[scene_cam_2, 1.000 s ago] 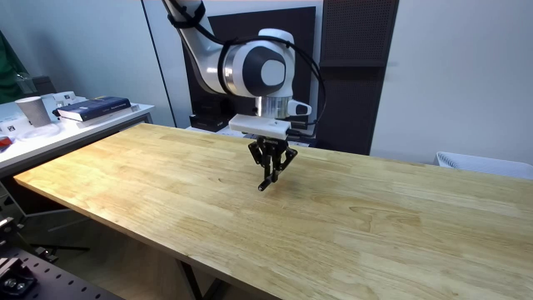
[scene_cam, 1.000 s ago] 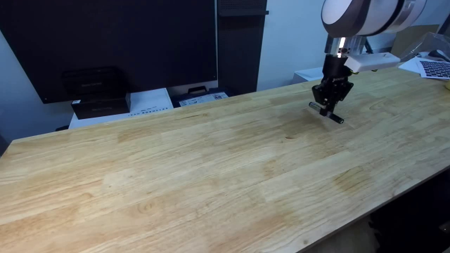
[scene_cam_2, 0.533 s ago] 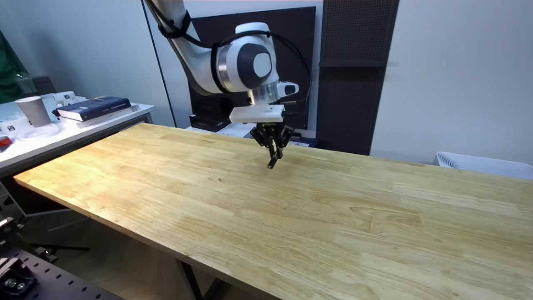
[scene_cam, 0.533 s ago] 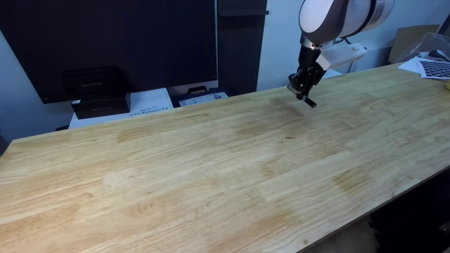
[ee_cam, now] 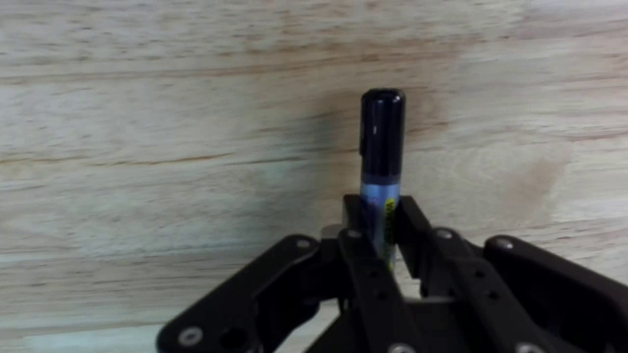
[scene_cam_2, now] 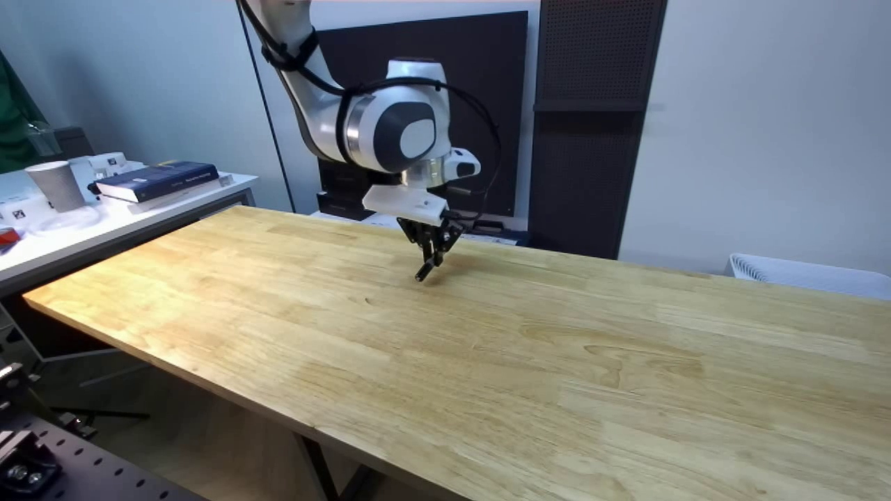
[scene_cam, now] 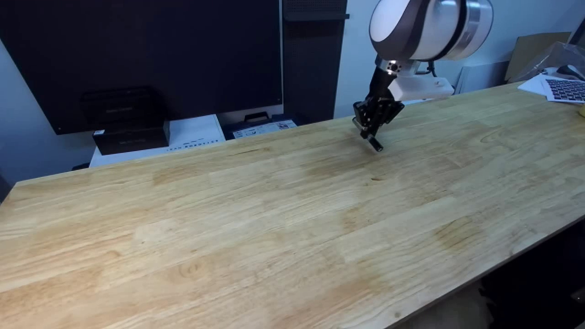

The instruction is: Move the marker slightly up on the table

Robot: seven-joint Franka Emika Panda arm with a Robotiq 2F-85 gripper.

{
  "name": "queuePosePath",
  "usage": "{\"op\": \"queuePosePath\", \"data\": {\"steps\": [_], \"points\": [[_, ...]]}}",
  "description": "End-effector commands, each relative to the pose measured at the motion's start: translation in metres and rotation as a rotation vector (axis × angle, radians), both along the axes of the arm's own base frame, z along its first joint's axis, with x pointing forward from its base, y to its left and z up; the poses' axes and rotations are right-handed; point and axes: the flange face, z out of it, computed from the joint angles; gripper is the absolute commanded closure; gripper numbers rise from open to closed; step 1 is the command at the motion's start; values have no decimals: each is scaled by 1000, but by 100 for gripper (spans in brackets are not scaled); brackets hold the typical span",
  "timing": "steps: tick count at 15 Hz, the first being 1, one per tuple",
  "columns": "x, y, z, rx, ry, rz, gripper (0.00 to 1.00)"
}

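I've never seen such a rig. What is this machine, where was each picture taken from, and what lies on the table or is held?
It is a robot arm, steered by a person. The wide pictures come from two cameras outside it; the close-up from one on its wrist. Its two-fingered gripper is closed on a slim marker, over the wooden table; whether it touches the wood, I can't tell. At the right of an exterior view, what looks like a keyboard lies on the table.

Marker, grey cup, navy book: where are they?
Marker (ee_cam: 380, 191), wrist view: pale band below its dark end.
Grey cup (scene_cam_2: 60, 189), in an exterior view: its side.
Navy book (scene_cam_2: 156, 177), in an exterior view: upper cover.
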Motion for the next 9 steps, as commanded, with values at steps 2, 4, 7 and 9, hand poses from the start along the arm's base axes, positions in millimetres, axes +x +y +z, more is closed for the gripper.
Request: {"op": "queuePosePath", "data": {"steps": [2,4,7,9], "points": [[8,1,-5,101,28,14,95],[8,0,-9,141,63,27,95],[5,-5,-14,186,143,43,53],[5,-8,-16,197,181,44,41]]}}
